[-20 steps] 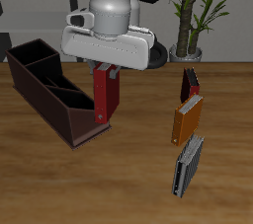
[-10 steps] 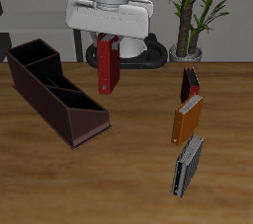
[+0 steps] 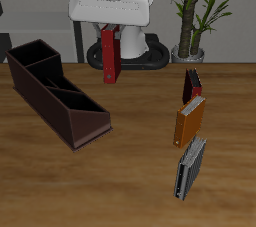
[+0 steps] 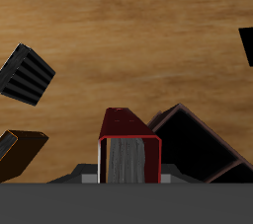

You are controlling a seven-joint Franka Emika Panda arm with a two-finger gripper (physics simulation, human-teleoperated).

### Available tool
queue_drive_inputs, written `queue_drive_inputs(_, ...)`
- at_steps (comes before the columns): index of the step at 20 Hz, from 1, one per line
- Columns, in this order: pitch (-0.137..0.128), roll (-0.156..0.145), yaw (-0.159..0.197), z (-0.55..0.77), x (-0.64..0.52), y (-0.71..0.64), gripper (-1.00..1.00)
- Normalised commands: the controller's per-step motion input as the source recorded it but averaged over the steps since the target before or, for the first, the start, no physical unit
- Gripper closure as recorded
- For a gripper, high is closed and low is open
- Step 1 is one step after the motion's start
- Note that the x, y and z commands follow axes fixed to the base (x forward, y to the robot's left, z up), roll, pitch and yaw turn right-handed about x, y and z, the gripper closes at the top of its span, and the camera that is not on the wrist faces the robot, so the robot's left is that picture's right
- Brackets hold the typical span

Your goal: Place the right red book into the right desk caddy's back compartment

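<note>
Red book lifted, not yet in the caddy.

Exterior view, going left to right: caddy [image 3: 55, 91] at nine o'clock of the table, open-topped, all compartments look empty. Gripper [image 3: 110, 33] at about twelve o'clock, jaws clamped on the top of the red book [image 3: 109, 56], which hangs upright in the air, clear of the table and apart from the caddy. Pickup done; carry, lining up over the back compartment and lowering remain. Open air between book and caddy rim. At three to four o'clock: dark book [image 3: 191, 84], orange book [image 3: 189, 121], grey-edged book [image 3: 190, 166], well apart from that route.
</note>
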Motion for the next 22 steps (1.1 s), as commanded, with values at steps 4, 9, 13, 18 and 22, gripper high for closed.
queue_drive_inputs(4, -0.018, 0.046, 0.011, 0.10, -0.55, 0.06, 1.00)
queue_drive_inputs(9, -0.029, 0.034, 0.081, -0.08, -0.49, 0.04, 1.00)
queue_drive_inputs(13, -0.005, 0.033, 0.056, -0.08, -0.42, 0.00, 1.00)
queue_drive_inputs(18, -0.002, -0.008, 0.047, 0.02, -0.39, -0.09, 1.00)
queue_drive_inputs(22, -0.042, -0.020, 0.059, 0.15, -0.44, -0.10, 1.00)
